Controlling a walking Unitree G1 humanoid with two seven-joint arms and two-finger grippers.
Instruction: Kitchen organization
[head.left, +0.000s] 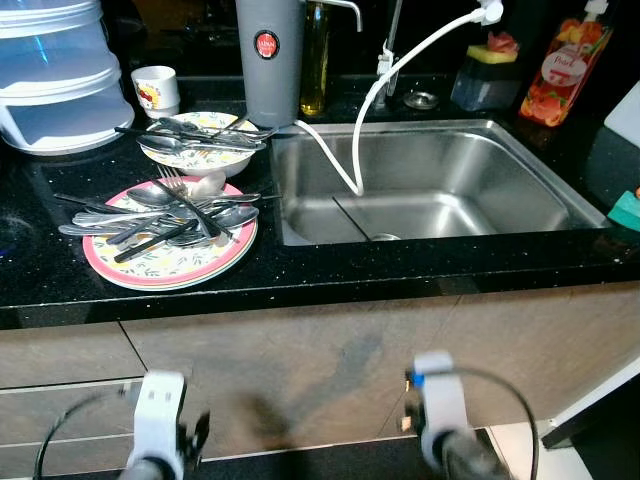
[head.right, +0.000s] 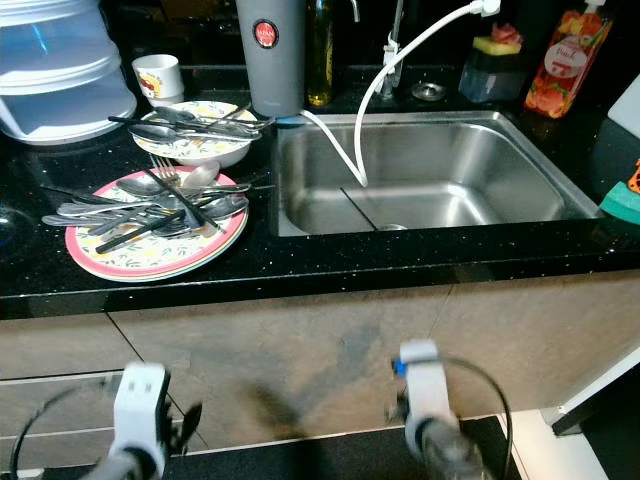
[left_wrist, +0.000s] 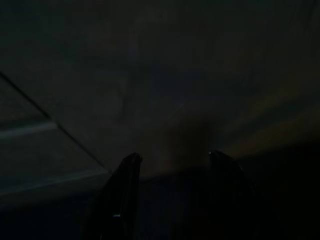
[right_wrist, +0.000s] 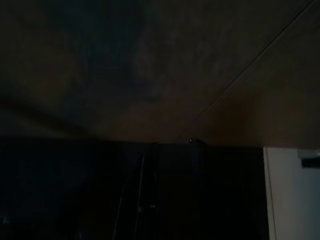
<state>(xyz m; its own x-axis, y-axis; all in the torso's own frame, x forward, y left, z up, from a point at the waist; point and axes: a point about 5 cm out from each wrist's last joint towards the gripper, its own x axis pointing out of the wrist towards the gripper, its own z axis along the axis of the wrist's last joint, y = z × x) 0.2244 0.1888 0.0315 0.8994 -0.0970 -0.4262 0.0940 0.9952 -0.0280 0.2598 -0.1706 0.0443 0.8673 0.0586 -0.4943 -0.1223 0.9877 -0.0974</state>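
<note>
A black counter (head.left: 420, 262) runs across the middle of the frame, with a steel sink (head.left: 430, 185) at centre right. At centre left, a pink-rimmed plate (head.left: 170, 255) holds a heap of cutlery (head.left: 165, 212). Just above it a bowl (head.left: 195, 148) carries more spoons across its rim. A small cup (head.left: 157, 88) stands beside the bowl, and a grey canister (head.left: 268, 60) at top centre. A white hose (head.left: 385, 90) curves down into the sink. A red bottle (head.left: 566, 62) stands at upper right. Both arms hang low before the cabinet. The left gripper (left_wrist: 172, 160) has its fingers spread apart; the right gripper (right_wrist: 172, 142) is too dark, so I cannot tell its state.
</note>
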